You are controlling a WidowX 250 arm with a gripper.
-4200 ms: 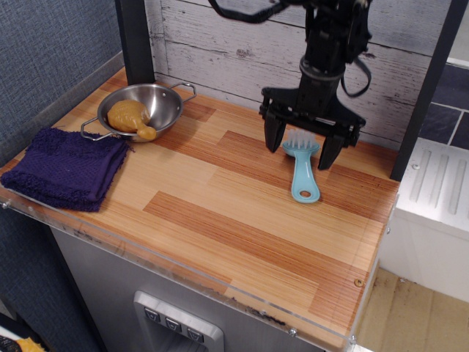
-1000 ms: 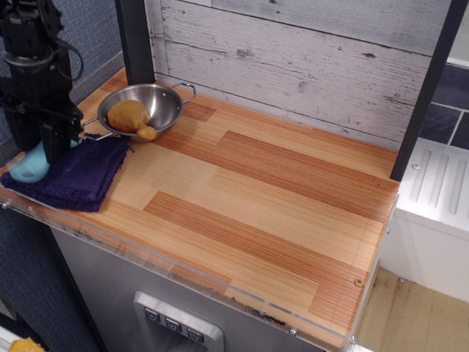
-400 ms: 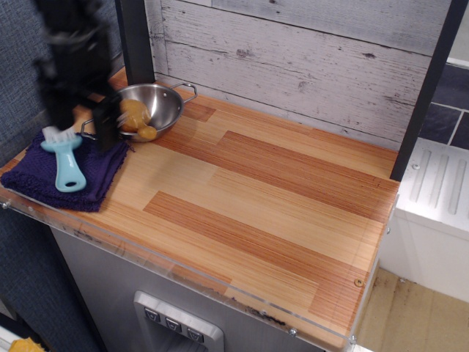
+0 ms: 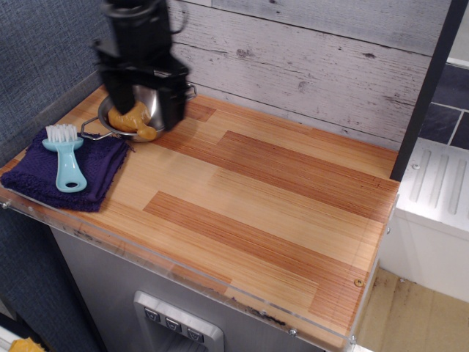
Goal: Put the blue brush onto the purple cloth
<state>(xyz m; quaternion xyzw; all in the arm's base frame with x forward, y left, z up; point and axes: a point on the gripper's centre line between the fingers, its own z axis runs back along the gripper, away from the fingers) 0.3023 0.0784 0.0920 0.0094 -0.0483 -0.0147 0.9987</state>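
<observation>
The blue brush (image 4: 66,156) lies flat on the purple cloth (image 4: 37,183) at the table's left front corner, white bristles toward the back, handle toward the front. My gripper (image 4: 145,108) is open and empty, raised above the steel bowl and to the right of the cloth. Its two black fingers (image 4: 174,103) hang down apart over the bowl.
A steel bowl (image 4: 163,103) holding a tan, drumstick-like object (image 4: 134,119) stands at the back left, just behind the cloth. A black post (image 4: 135,33) rises behind it. A wood-plank wall backs the table. A white unit (image 4: 436,205) stands to the right.
The gripper carried the brush from the table's right side to the cloth, let it go there, then rose and moved right, over the bowl. The brush now lies still on the cloth.
</observation>
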